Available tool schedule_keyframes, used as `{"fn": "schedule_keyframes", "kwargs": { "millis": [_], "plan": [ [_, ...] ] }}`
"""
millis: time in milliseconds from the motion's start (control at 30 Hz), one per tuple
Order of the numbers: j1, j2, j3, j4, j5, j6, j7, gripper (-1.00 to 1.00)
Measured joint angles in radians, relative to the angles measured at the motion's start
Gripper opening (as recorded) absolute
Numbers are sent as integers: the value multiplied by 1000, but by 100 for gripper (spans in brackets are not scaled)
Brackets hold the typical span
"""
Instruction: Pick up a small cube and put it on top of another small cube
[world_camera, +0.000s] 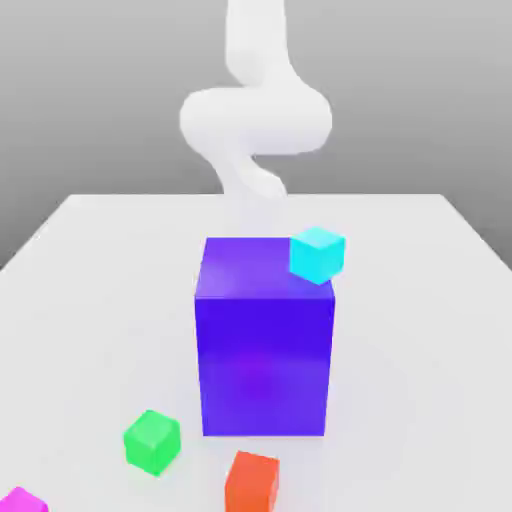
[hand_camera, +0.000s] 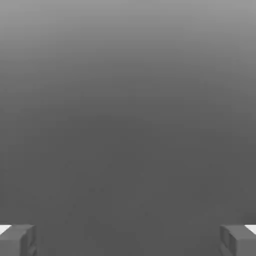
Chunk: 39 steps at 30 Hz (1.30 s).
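The small cube, the magenta one, sits at the tabletop's near edge, in the exterior view's bottom left corner, partly cut off. Its sides are equal, so no long axis to line up with. The green cube is near it, the orange cube further right. The arm is curled up high at the far side, behind the big blue-purple block with a cyan cube on top. The claw is spread wide, holding nothing, so I'd guess a long reach over toward that near corner.

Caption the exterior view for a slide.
White arm behind a large blue-purple block; cyan cube by its top corner, green, orange, magenta cubes in front.
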Motion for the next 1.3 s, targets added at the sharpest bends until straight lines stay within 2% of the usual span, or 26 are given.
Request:
{"fn": "schedule_keyframes", "kwargs": {
  "millis": [633,1067,1200,1233,1300],
  "plan": [
    [-102,695,-153,115,91,140,-36,0],
    [-220,1169,-189,194,174,236,-73,0],
    [-254,1314,-158,228,210,329,-97,0],
    [-258,1334,-152,232,215,343,-101,-100],
    [-259,1334,-152,232,215,343,-101,-100]
  ]
}}
